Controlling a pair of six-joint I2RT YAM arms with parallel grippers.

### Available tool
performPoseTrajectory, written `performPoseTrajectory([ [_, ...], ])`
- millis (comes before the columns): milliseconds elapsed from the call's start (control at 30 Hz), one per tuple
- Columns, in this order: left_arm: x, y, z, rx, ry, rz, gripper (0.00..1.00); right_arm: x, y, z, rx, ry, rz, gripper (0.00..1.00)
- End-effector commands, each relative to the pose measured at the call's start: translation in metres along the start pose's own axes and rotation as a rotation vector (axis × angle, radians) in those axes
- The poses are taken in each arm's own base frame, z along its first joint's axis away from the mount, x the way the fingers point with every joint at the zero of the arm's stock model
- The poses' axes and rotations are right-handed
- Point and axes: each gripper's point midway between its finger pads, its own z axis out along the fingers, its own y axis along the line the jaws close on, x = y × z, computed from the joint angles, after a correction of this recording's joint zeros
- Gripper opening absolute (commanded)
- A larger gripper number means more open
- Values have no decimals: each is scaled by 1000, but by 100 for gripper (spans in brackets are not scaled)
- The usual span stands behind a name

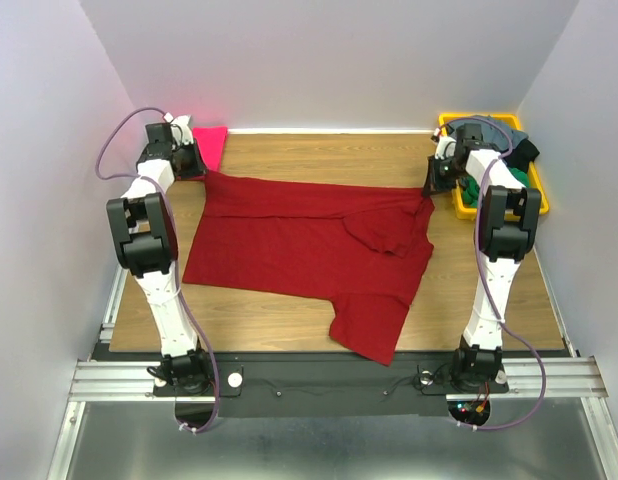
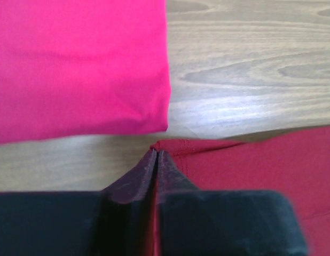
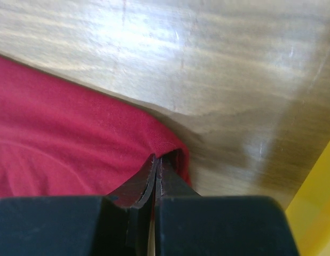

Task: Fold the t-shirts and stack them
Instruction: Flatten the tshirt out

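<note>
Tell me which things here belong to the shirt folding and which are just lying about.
Part of the job:
red t-shirt, spread out
pink t-shirt, far left corner
heaped shirts in the bin
left tool and right tool, each shut on a far corner of the red t-shirt

Just there:
yellow bin
wooden table

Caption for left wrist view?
Left gripper, jaws shut on a corner of the dark crimson-red fabric t-shirt, beside the hot-pink fabric t-shirt.

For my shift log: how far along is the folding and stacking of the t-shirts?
Done: a pink shirt looks folded at the far left. In hand: the red shirt lies spread out, left and right jaws shut on its far corners, only partly folded. Left: more shirts in the yellow bin.
</note>
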Motion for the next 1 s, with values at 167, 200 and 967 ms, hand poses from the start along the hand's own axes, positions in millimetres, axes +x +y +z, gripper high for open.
performPoseTrajectory([
  [167,-36,5,-39,-26,-106,94,45,-23,-2,-20,7,-52,-37,66],
  [200,-45,7,-59,-31,-138,115,46,-23,-1,-27,13,-44,-51,68],
  [967,175,-15,-147,190,341,803,27,140,124,-85,-121,346,-571,50],
])
